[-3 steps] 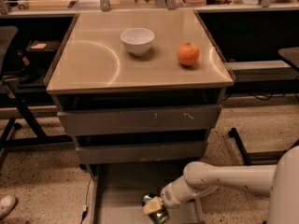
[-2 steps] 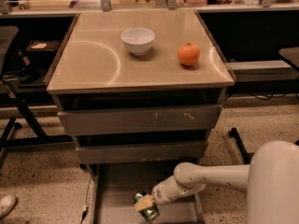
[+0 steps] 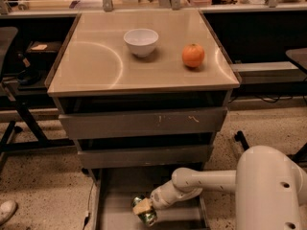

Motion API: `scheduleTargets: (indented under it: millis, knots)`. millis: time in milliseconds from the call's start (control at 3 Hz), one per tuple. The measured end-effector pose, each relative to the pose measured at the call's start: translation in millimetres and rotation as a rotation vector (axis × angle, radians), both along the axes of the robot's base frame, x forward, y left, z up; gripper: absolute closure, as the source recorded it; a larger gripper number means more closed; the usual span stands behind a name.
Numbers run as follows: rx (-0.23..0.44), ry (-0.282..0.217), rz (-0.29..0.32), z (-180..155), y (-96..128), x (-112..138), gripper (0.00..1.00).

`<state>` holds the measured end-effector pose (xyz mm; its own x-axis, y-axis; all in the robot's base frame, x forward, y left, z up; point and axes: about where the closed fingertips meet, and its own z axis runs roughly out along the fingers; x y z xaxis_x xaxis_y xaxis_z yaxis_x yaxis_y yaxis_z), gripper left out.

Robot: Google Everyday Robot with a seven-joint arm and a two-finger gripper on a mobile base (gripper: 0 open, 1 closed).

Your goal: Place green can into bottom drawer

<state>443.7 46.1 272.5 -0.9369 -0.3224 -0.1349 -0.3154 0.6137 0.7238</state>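
Observation:
The bottom drawer is pulled out below the cabinet, showing a flat grey floor. My white arm reaches in from the lower right. My gripper is low over the drawer's middle and is shut on the green can, which sits tilted in the pale fingers just above or at the drawer floor. The can's lower end shows green and shiny; its middle is hidden by the fingers.
Two upper grey drawers are closed above. On the tan cabinet top stand a white bowl and an orange. A black chair frame is at the left, a shoe at bottom left.
My gripper with the green can has moved left and slightly forward over the bottom drawer; the arm has drawn further into view at the lower right.

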Motion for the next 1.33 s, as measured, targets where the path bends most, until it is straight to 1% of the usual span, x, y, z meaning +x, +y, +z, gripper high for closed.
scheduleTargets:
  millis: [333,667,1000,1333]
  knots:
    - [0.032,-0.005,-0.023,-9.6,1.5,-0.8,1.0]
    - [0.047,-0.033,-0.103,-35.8,0.6,14.4,1.0]
    - [0.036,-0.053,-0.181,-62.8,-6.1,35.8,1.0]
    - [0.02,-0.046,-0.23,-87.2,-11.7,51.6,1.0]
